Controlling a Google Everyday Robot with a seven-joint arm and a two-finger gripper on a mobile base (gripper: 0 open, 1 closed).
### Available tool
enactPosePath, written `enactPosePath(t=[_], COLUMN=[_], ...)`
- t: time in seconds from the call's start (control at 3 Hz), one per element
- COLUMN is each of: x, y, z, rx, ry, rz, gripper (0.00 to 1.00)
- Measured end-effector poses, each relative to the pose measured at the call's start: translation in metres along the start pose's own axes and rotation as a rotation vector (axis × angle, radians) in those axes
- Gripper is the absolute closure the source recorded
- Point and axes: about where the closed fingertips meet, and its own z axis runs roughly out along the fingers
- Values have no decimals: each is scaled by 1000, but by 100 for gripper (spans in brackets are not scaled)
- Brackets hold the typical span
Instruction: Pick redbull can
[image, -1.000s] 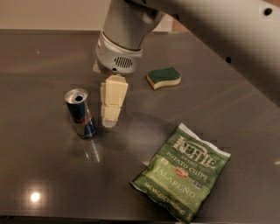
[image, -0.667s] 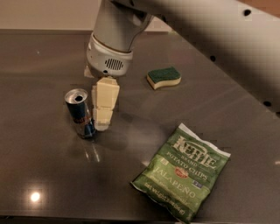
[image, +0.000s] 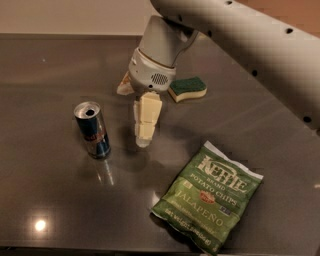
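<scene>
The redbull can (image: 92, 130), slim, blue and silver with an open silver top, stands upright on the dark table (image: 50, 200), left of centre. My gripper (image: 132, 116) hangs from the white arm just right of the can, with a gap between them. One cream finger (image: 145, 120) points down at the table to the can's right. The other finger (image: 124, 85) peeks out behind the wrist, farther back. The fingers stand apart with nothing between them.
A green Kettle jalapeño chip bag (image: 207, 202) lies flat at the front right. A green and yellow sponge (image: 187, 89) lies behind the gripper at the back. The white arm (image: 250, 45) crosses the upper right.
The gripper shifted left toward the can, then back right, so its near finger now stands farther from the can. The can, bag and sponge have not moved.
</scene>
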Motion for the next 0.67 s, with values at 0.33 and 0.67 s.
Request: enactPosePath(t=[0.33, 0.67], x=[8, 7], y=[-8, -7], z=[-3, -5], rx=[-3, -5], ry=[-27, -58], rz=[-14, -36], gripper=[0, 0])
